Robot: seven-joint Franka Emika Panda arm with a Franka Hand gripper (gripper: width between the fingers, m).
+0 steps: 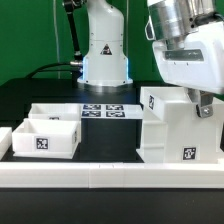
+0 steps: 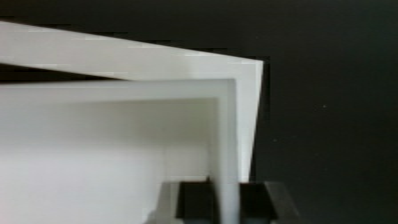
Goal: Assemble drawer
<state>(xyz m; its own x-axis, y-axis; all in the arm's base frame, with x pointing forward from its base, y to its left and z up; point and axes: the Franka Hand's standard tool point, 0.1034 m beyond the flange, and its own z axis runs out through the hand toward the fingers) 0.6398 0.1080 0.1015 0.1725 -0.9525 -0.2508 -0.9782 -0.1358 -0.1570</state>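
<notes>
the black bench (image 1: 110,140) fills the exterior view, with a long white ledge (image 1: 100,176) along its near edge. the white arm (image 1: 185,45) comes down from the top at the exterior view's right, and its base (image 1: 104,50) stands at the back, near the middle.

the biggest loose piece is the white drawer box (image 1: 170,125), upright on the bench at the exterior view's right, with marker tags on its faces. the smaller drawer tray (image 1: 45,135), open at the top and tagged on its front, sits well apart from it at the exterior view's left. between the two, farther back and just in front of the arm's base, the marker board (image 1: 103,110) lies flat.

the end effector (image 1: 204,108) reaches down onto the top of the drawer box at its far right side. in the wrist view the end effector (image 2: 226,200) pinches a thin upright white wall of the drawer box (image 2: 125,130). the dark fingers (image 2: 191,203) sit narrow, one pressed on each face of that wall, and the wall's edge runs straight away from the grip to a corner of the box against the dark bench (image 2: 329,90).
</notes>
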